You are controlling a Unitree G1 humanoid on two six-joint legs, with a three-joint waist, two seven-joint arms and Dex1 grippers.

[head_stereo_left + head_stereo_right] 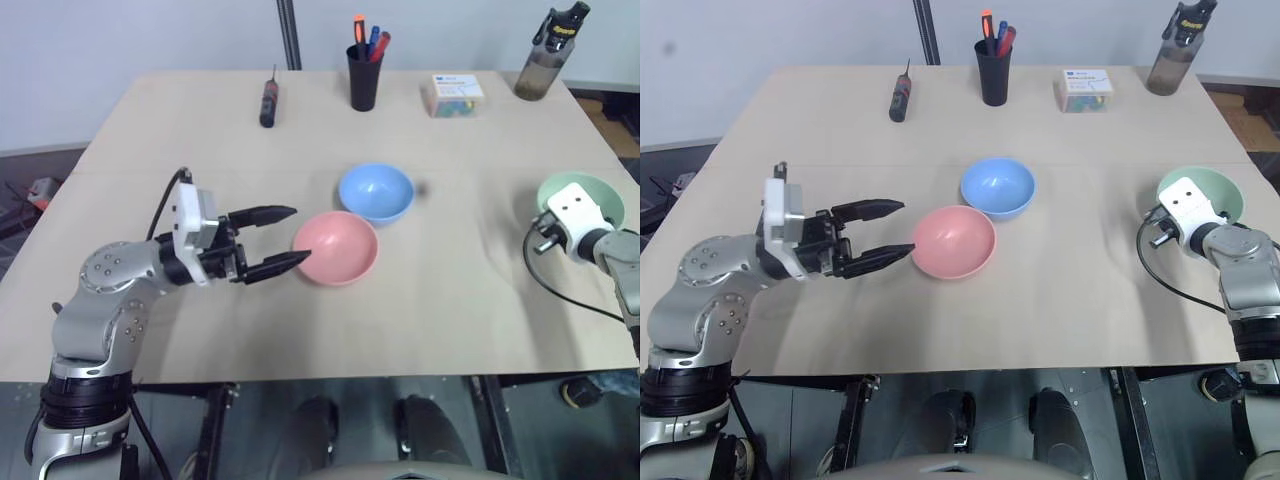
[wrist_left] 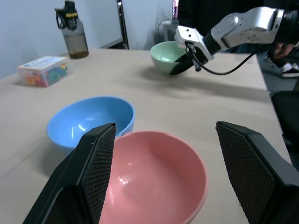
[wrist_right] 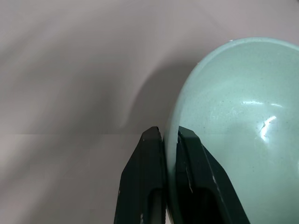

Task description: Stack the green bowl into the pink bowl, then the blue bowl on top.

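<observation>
Right tool pinching green bowl rim | bowl's near side cut off

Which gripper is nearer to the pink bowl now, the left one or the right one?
Left. The left gripper hangs open right beside the pink bowl, not touching it. The right gripper is far off at the table's other side, shut on the rim of the green bowl.

No text I can read anywhere. The box far beyond my jaws carries a blue-printed label, too small to make out. The bottle cap shows yellow lettering, illegible.
</observation>
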